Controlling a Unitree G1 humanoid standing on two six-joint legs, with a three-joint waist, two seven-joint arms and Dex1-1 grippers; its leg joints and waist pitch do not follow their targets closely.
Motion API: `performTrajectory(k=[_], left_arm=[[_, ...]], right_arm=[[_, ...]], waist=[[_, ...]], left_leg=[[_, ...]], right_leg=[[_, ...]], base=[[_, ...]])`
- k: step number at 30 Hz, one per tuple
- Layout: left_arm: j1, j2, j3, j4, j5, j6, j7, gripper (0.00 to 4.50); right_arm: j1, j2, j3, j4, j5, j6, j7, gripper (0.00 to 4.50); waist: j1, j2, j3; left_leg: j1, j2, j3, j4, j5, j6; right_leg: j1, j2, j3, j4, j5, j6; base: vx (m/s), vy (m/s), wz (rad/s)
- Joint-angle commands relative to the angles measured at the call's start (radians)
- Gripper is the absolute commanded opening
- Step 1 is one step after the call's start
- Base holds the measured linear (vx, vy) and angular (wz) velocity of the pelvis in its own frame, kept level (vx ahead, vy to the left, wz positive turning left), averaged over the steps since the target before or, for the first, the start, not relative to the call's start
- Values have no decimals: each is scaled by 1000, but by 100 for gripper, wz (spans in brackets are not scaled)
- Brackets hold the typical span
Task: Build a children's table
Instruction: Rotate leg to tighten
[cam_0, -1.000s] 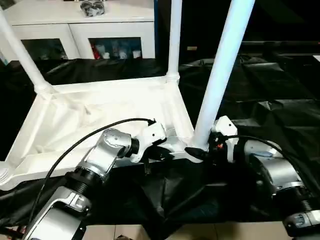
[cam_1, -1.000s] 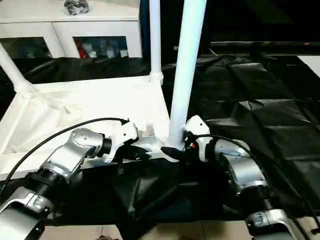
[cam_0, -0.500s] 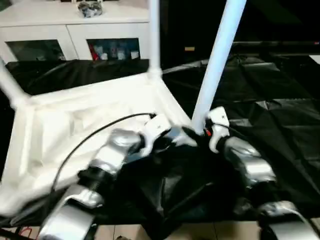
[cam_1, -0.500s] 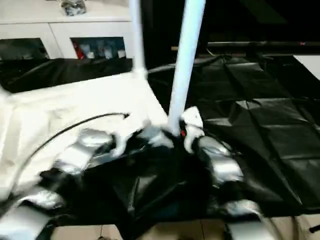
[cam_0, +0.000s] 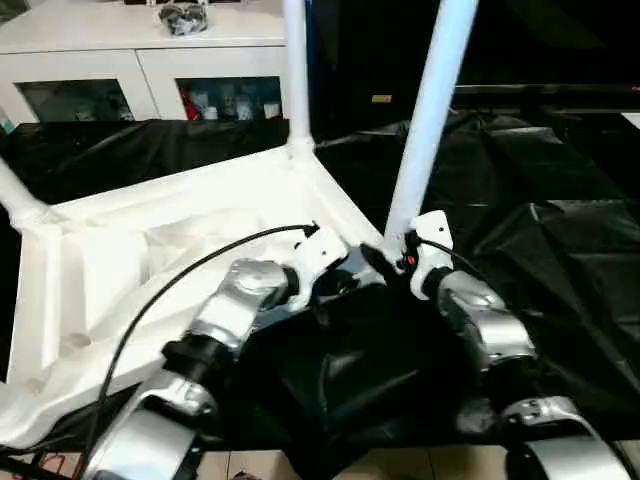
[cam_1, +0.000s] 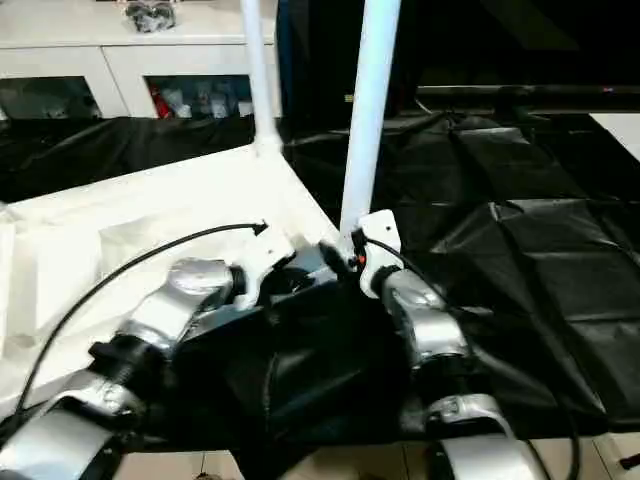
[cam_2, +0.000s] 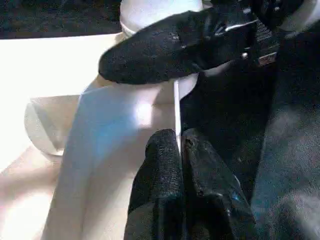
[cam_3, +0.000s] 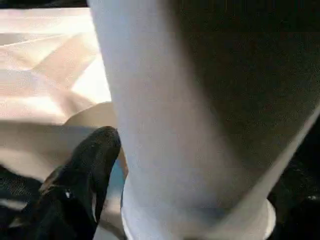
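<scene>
1. Lying upside down on the black-draped tabletop (cam_0: 560, 200), the white table top (cam_0: 180, 250) shows its ribbed underside, reaching towards the tabletop's left edge.
2. Three legs stand up from its corner sockets: the near-right leg (cam_0: 425, 120), the far-right leg (cam_0: 295, 70), and the far-left leg (cam_0: 18, 200), which leans outward.
3. The left pincer (cam_2: 180, 150) has its two black fingers (cam_2: 162, 170) pressed together, their tips against the thin white rim at the near-right corner; whether that rim is nipped between them I cannot tell.
4. The right pincer (cam_0: 385, 262) sits at the foot of the near-right leg, one finger (cam_3: 85, 175) lying beside the socket collar; it is about half spread, but whether it is pinching the leg cannot be told.
5. A white glass-door cabinet (cam_0: 150, 60) stands beyond the tabletop's far edge.
</scene>
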Motion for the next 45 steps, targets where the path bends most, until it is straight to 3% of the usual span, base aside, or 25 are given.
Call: performTrajectory(k=[1, 6, 8, 13, 17, 20, 29, 34, 35, 38, 39, 40, 41, 42, 44, 45], left_arm=[[24, 7, -39, -25, -46, -41, -125, 0], [13, 64, -28, -8, -72, -84, -251, 0], [6, 86, -30, -2, -77, -95, -288, 0], [-6, 124, -41, 19, -73, -125, -357, 0], [-18, 151, -49, 47, -71, -165, -429, 0], [-26, 155, -48, 58, -84, -167, -460, 0], [-34, 132, -34, 88, -78, -180, -428, 0], [-44, 102, -8, 112, -59, -157, -311, 0], [-55, 74, 5, 125, -51, -132, -233, 0], [-71, 28, 15, 144, -30, -101, -118, 0], [-82, 6, 18, 156, -23, -86, -75, 0], [-84, 1, 19, 159, -22, -84, -64, 0], [-102, -37, 31, 181, -16, -69, 15, 0], [-110, -59, 39, 190, -16, -65, 53, 0], [-120, -85, 47, 198, -19, -61, 96, 0], [-121, -89, 48, 199, -19, -61, 101, 0]], right_arm=[[29, -21, 59, -70, 38, -8, 180, 400], [67, -136, 113, -141, 62, 12, 432, 400], [71, -162, 122, -149, 68, 22, 485, 400], [68, -188, 126, -165, 87, 40, 554, 400], [68, -201, 130, -191, 108, 68, 613, 364], [67, -202, 136, -193, 111, 79, 633, 335], [84, -191, 147, -211, 114, 123, 637, 272], [97, -162, 134, -204, 100, 138, 547, 270], [89, -126, 113, -168, 80, 141, 440, 270], [61, -58, 69, -82, 40, 144, 217, 269], [49, -30, 48, -50, 37, 145, 143, 269], [47, -23, 44, -43, 37, 145, 126, 269], [36, 17, 24, -13, 33, 157, 33, 269], [30, 38, 22, 4, 25, 157, -17, 269], [18, 69, 18, 33, 9, 153, -93, 269], [17, 73, 17, 37, 6, 152, -104, 269]], waist=[[9, -22, -62], [25, -22, -60], [28, -23, -56], [30, -24, -55], [42, -26, -57], [50, -28, -58], [54, -30, -59], [58, -29, -58], [57, -28, -56], [40, -29, -49], [38, -18, -51], [38, -18, -51], [32, -25, -48], [28, -19, -47], [24, -18, -50], [18, -22, -49]], left_leg=[[6, 15, -10, -61, -222, 78], [8, 20, -6, -60, -215, 93], [11, 22, -7, -63, -248, 74], [14, 24, -8, -66, -262, 55], [15, 25, -8, -66, -241, 58], [15, 26, -6, -64, -219, 60], [13, 25, -6, -63, -214, 55], [15, 26, -7, -64, -222, 48], [17, 26, -7, -66, -237, 40], [19, 20, -14, -75, -298, -9], [22, 20, -18, -77, -316, -18], [22, 20, -18, -77, -316, -18], [21, 20, -18, -79, -333, -21], [25, 19, -17, -80, -352, -28], [25, 15, -18, -78, -354, -30], [22, 13, -18, -78, -358, -18]], right_leg=[[50, -38, 26, -77, -161, -226], [47, -37, 24, -73, -158, -245], [45, -40, 24, -78, -221, -236], [39, -41, 27, -79, -243, -234], [40, -41, 28, -76, -227, -227], [40, -42, 28, -70, -178, -244], [42, -45, 27, -69, -176, -247], [40, -46, 28, -72, -199, -237], [36, -46, 29, -75, -225, -232], [33, -50, 27, -91, -381, -189], [35, -50, 26, -93, -411, -171], [35, -50, 26, -93, -411, -171], [32, -48, 26, -98, -414, -163], [28, -45, 27, -101, -418, -160], [30, -45, 27, -101, -406, -161], [31, -44, 26, -104, -410, -158]], base=[[0, 0, 0], [0, 0, 0], [0, 0, 0], [0, 0, 0], [0, 0, 0], [0, 0, 0], [0, 0, 0], [0, 0, 0], [0, 0, 0], [0, 0, 0], [0, 0, 0], [0, 0, 0], [0, 0, 0], [0, 0, 0], [0, 0, 0], [0, 0, 0]])
